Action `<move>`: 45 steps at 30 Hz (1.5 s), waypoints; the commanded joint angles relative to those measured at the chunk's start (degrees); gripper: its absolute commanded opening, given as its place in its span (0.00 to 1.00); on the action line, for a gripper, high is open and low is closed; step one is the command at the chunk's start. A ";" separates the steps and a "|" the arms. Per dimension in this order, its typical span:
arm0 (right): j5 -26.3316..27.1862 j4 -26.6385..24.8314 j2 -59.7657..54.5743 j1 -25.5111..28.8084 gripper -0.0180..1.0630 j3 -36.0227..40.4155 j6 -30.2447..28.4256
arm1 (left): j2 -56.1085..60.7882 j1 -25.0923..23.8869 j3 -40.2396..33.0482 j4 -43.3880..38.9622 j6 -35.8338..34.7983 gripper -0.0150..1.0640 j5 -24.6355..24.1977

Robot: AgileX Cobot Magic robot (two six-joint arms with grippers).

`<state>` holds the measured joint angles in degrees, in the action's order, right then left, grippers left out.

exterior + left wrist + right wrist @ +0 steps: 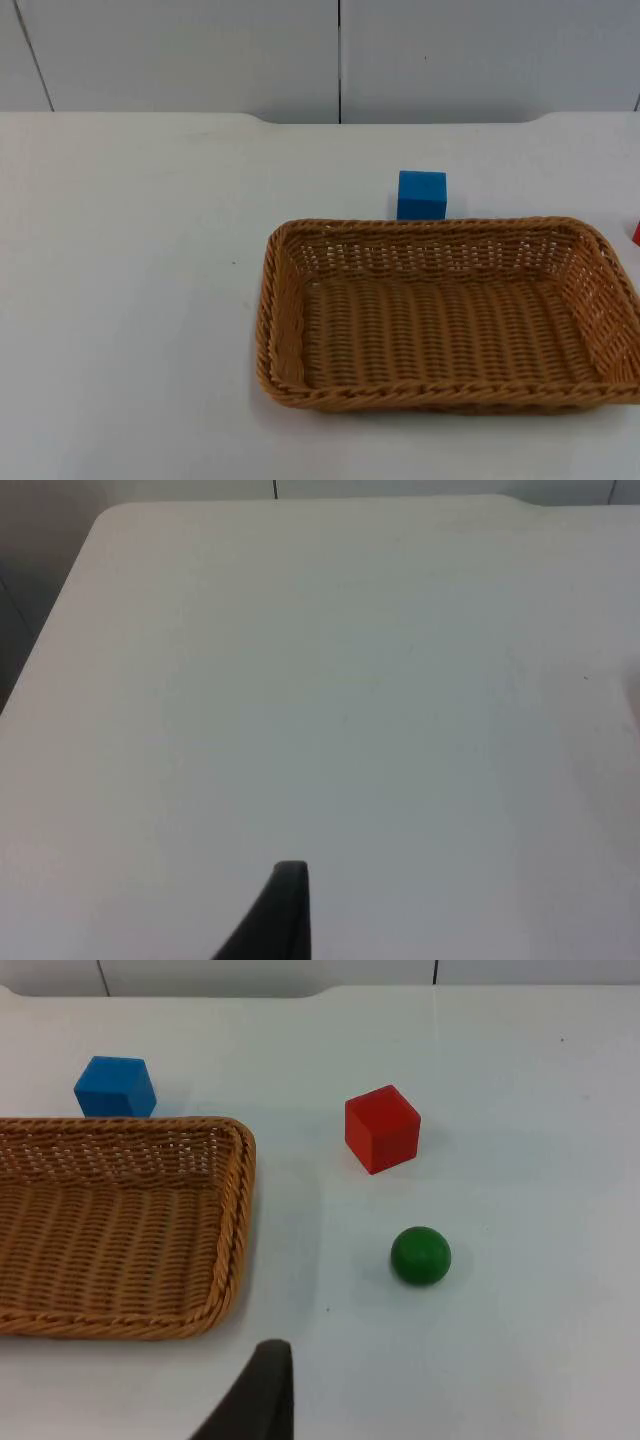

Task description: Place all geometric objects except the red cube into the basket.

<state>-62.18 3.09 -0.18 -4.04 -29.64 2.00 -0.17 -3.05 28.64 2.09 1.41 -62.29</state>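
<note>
The wicker basket (290, 330) sits on the white table (130, 300) toward the right, a shallow rectangle of tan woven cane with a braided rim and ribbed floor, nothing inside it. Just behind its far rim stands the blue cube (421, 194), matte and sharp-edged, its lower part hidden by the rim in the top view; from my right wrist it (115, 1086) looks to be just beside the basket's (235, 1210) far wall, though I cannot tell whether they touch.

To the right of the basket, my right wrist view shows the red cube (382, 1128), turned a little so one corner faces me, standing apart from the basket's right wall. Nearer than it lies the green ball (420, 1255), smooth and round, close to the red cube but not touching it. Open table lies between these two and the basket.

My right gripper (262, 1390) hangs over the near table by the basket's near right corner; my left gripper (285, 910) waits over bare table. With one black fingertip visible on each, I cannot tell whether either is spread or pressed together.
</note>
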 commanded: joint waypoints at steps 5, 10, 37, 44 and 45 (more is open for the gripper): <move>0.94 -0.35 -5.56 0.42 0.99 -4.13 -0.34 | -3.69 0.34 -0.17 -0.39 -0.23 0.99 1.04; 4.65 -0.35 -14.03 0.42 0.99 -8.68 -1.39 | -10.71 0.34 2.06 0.63 -0.23 0.99 4.15; 12.54 -0.57 -47.02 0.42 0.99 -13.42 -1.34 | -47.21 0.34 10.63 1.97 -0.23 0.99 16.33; 12.54 -0.57 -47.55 0.42 0.99 -13.42 -1.34 | -49.80 0.34 10.98 2.81 0.78 0.99 16.82; 12.54 -0.57 -47.55 0.42 0.99 -13.42 -1.34 | -49.80 0.34 10.98 2.81 0.78 0.99 16.82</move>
<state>-49.95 2.74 -47.83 -4.04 -42.66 1.38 -49.41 -3.05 39.10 3.71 1.79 -46.14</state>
